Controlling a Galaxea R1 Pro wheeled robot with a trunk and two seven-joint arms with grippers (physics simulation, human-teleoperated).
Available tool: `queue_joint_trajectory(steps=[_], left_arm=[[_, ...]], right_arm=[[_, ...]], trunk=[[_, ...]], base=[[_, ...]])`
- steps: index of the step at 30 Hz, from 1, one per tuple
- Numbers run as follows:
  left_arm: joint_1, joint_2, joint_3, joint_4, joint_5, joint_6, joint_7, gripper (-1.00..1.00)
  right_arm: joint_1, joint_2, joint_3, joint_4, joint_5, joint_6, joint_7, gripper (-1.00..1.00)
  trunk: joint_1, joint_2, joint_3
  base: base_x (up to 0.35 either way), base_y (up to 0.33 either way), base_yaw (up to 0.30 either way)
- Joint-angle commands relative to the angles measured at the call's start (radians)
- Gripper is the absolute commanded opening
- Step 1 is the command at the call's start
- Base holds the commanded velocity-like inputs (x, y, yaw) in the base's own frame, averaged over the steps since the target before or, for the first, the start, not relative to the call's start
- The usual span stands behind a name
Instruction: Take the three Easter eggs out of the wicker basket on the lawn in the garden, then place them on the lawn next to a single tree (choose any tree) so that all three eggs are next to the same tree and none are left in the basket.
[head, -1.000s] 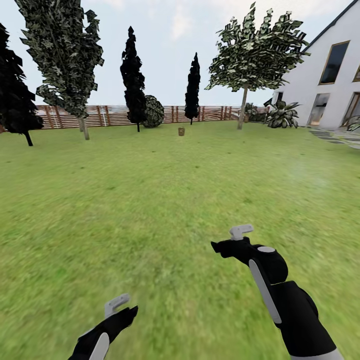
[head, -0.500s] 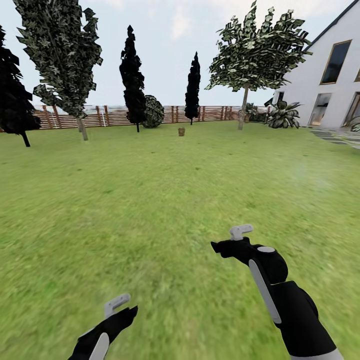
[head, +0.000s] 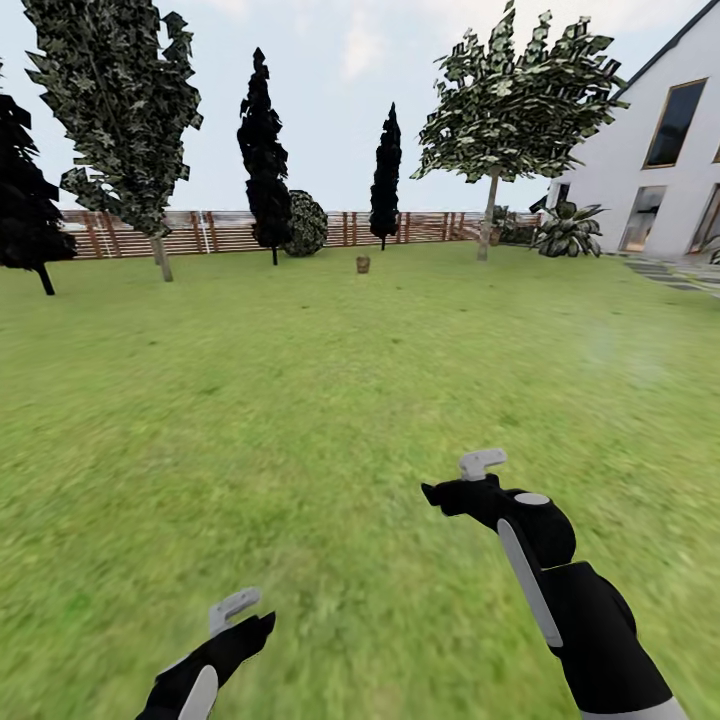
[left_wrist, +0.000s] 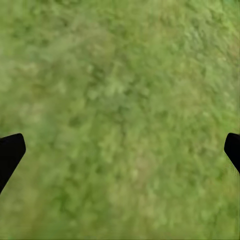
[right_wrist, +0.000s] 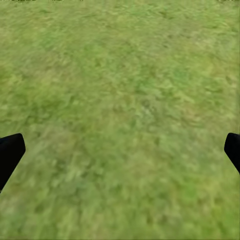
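Basket (head: 363, 263) sits far ahead on lawn (head: 300, 400), nr fence, well apart from both arms. Right gripper (head: 452, 482) a bit nearer than left gripper (head: 243, 610); both spread apart, empty.

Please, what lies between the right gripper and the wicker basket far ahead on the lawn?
In the head view, only lawn lies between the right gripper and the wicker basket; nothing else stands on that stretch.

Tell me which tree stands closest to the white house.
The pale-trunked tree with the broad leafy canopy, right of the wicker basket; the dark cypresses stand farther left.
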Motion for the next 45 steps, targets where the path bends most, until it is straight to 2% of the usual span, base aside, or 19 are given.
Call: queue_joint_trajectory(steps=[1, 45], left_arm=[[-0.001, -0.001, 0.001, -0.002, 0.011, 0.005, 0.006, 1.0], [-0.001, -0.002, 0.001, -0.002, 0.011, 0.005, 0.006, 1.0]], right_arm=[[-0.001, -0.001, 0.001, -0.001, -0.007, 0.004, -0.003, 1.0], [-0.001, 0.001, -0.001, -0.001, -0.007, 0.005, -0.002, 1.0]], trunk=[[0.001, -0.001, -0.001], [0.001, -0.001, -0.001]], base=[[0.334, 0.0, 0.0], [0.334, 0.0, 0.0]])
